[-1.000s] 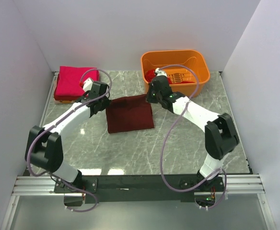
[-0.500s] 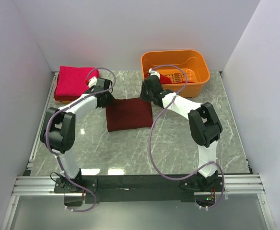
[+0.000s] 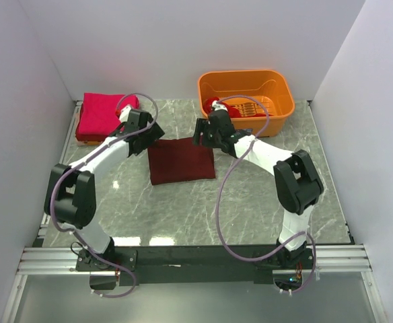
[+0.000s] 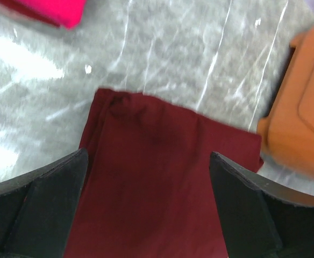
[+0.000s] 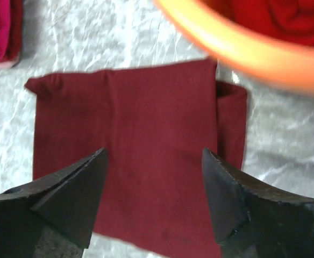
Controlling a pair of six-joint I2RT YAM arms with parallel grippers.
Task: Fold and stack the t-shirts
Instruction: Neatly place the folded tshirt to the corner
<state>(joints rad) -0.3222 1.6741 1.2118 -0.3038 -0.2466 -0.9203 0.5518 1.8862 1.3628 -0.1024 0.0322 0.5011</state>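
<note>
The dark maroon folded t-shirt (image 3: 182, 160) is soft, matt cloth, lightly creased along its folded edge. The bright pink-red folded t-shirt (image 3: 102, 114) is matt cloth too, as is the brighter red t-shirt (image 5: 275, 13) bunched in the orange plastic basket (image 3: 285, 94), whose smooth wall has a faint sheen. The grey marble-patterned tabletop (image 3: 250, 195) is smooth and glossy, throwing back white glare. The ribbed silver metal rail (image 3: 48, 259) looks dull.

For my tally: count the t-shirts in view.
At least 4: maroon shirt folded mid-table, pink-red shirt on a dark red one far left, bright red shirt in the orange basket; more may be hidden there.
</note>
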